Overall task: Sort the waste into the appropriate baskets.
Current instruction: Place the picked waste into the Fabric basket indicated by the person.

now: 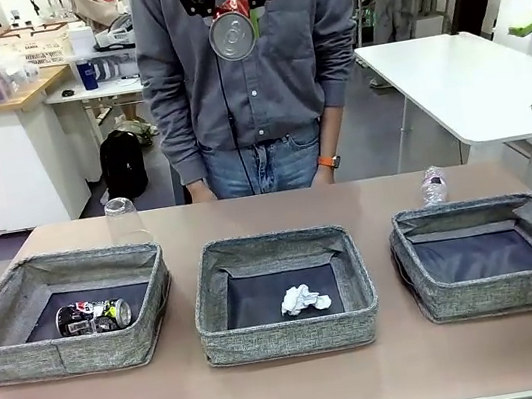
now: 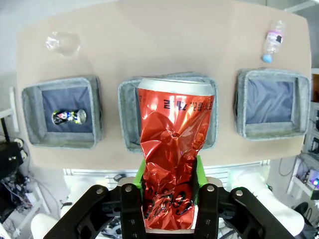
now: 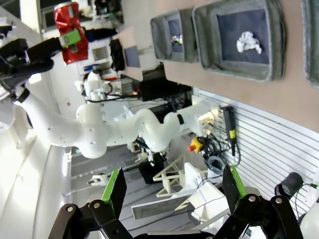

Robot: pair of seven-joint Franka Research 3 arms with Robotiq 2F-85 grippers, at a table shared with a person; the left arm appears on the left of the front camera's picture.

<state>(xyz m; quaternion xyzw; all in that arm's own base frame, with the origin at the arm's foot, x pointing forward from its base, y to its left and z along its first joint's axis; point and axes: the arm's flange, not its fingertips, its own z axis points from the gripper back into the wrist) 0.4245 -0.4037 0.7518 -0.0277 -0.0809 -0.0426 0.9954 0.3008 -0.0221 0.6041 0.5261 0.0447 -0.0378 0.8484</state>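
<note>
Left end effector (image 2: 169,181) clamps partway shut on the crumpled red drink can (image 2: 174,129), high above the middle grey woven-fabric basket (image 2: 127,119) by the tabletop (image 2: 149,50) near edge. Right end effector (image 3: 175,181) gapes wide, empty.

bare table (image 1: 296,387) between baskets (image 1: 290,337), cup (image 1: 123,220) and bottle (image 1: 433,185) behind outer ones

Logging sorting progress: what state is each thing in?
Dented red drink can: clamped in left gripper.
Crushed dark printed can: lying in left grey fabric basket.
Crumpled white paper ball: in middle basket.
Clear plastic cup: on table, outside baskets.
Clear plastic bottle: lying on table.
Right gripper: open.
</note>
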